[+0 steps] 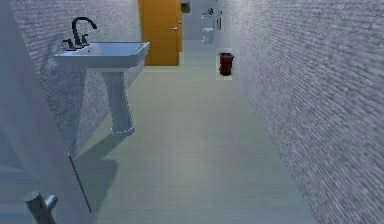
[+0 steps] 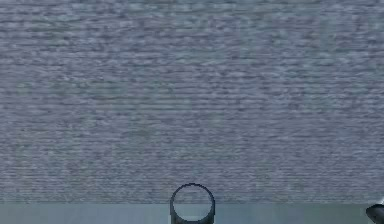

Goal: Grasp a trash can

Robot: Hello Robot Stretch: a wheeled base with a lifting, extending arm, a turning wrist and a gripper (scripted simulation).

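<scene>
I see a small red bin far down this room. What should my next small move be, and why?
Probably drive forward a little, keeping right of the sink. The dark red trash can stands far ahead on the floor by the forward view's right wall, near the orange door. It looks well beyond reach, and the floor between looks bare.

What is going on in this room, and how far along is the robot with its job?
A wheeled robot sent to grasp a trash can is looking down a narrow room. The small dark red trash can stands on the floor at the far end, near the right-hand wall and just right of an orange door. A white pedestal sink with a black tap stands along the left. To its arm side is a grey wall. The can is far ahead, so it probably has to drive closer first.
</scene>
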